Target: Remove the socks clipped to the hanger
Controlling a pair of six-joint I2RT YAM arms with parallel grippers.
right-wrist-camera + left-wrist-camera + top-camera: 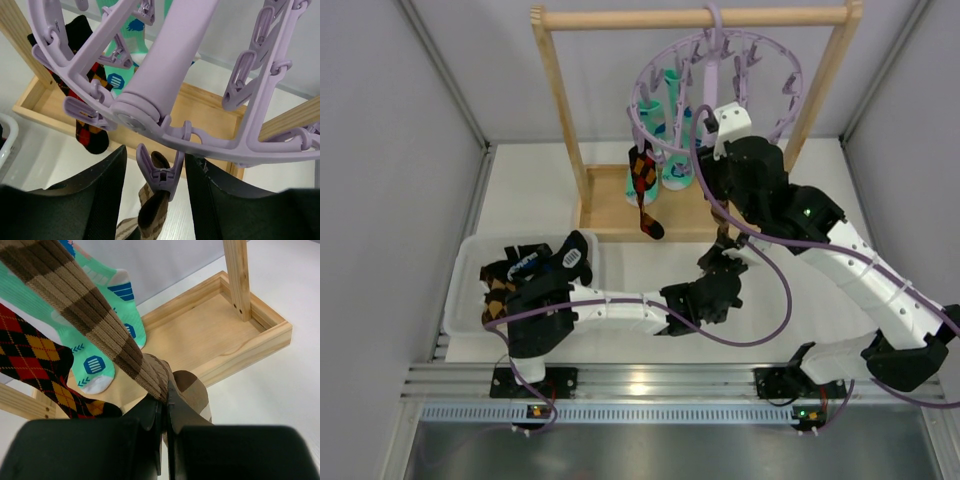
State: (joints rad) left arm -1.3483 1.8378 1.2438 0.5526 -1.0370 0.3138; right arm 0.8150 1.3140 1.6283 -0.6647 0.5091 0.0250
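1. The brown-and-tan striped sock hangs from a clip peg on the near rim of the lavender hanger. The hanger hooks over the bar of the wooden rack, and the sock runs straight down toward the rack's base tray
2. The left fingers are clamped tight on that sock near its lower end, with the knit pinched flat between them
3. The right fingers stand parted on either side of the peg, close to its two wings. They hold nothing, and I cannot tell whether they touch the wings
4. By my judgement the sock is light, soft ribbed knit: stretchy, not slippery and not fragile. A pinch anywhere on it should hold
5. Pulling against a closed peg would likely stretch the cuff and drag the hanger sideways. The better hold is on the peg's wings, squeezed so its mouth lets go while the low grip draws the sock down
6. The hanger looks like thin plastic hung loosely on its hook, so it will probably tilt or swing under an off-centre push
7. Two mint-green socks and a red argyle sock hang just beside the striped one. Loose socks lie in a bin on the tabletop
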